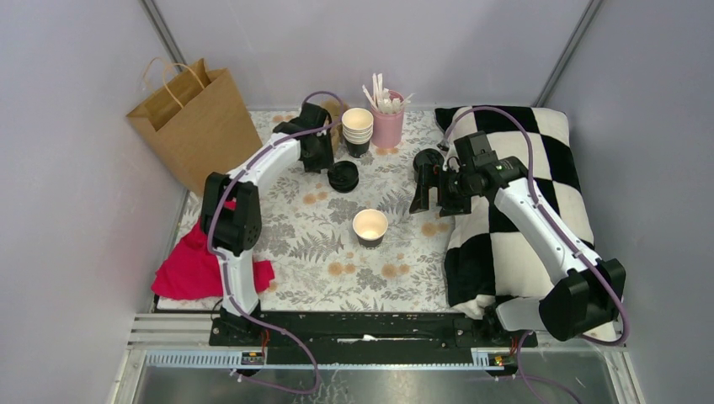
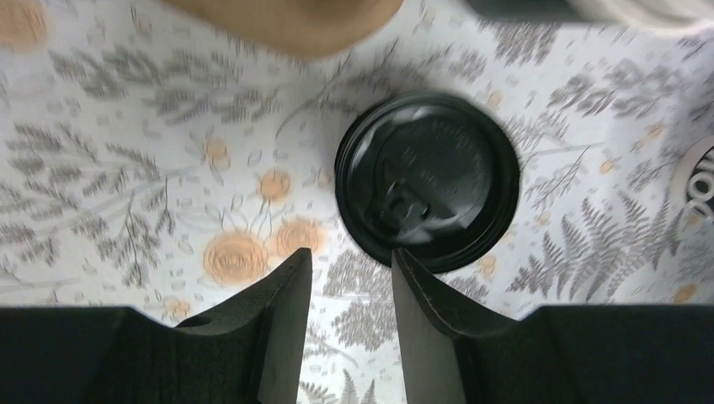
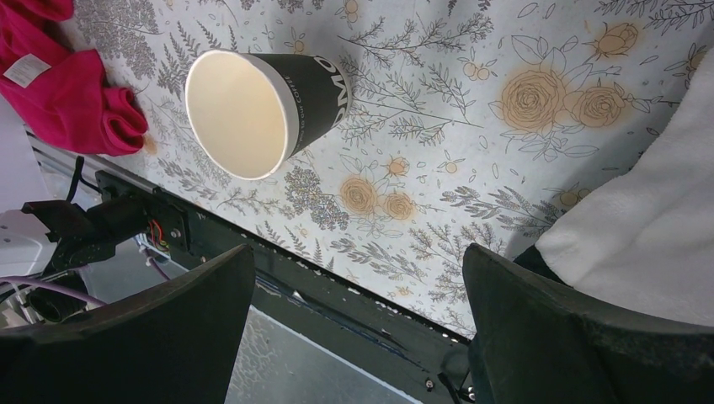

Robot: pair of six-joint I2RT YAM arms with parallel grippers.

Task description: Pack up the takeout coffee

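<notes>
The takeout coffee cup (image 1: 370,227), black outside and cream inside, stands upright and open-mouthed in the middle of the floral cloth; the right wrist view shows this cup (image 3: 244,109) too. A round black lid (image 2: 428,181) lies flat on the cloth at the back, on what looks like a low stack of lids (image 1: 343,177). My left gripper (image 2: 349,252) hovers just short of that lid, partly open with nothing between its fingers; its right fingertip (image 2: 402,263) overlaps the lid's near rim. My right gripper (image 3: 358,252) hangs wide open and empty to the right of the cup (image 1: 431,202).
A brown paper bag (image 1: 194,118) stands at the back left. A nested stack of cups (image 1: 357,130) and a pink holder of stirrers (image 1: 387,122) sit at the back. A checkered pillow (image 1: 522,210) fills the right side. A red cloth (image 1: 198,265) lies left.
</notes>
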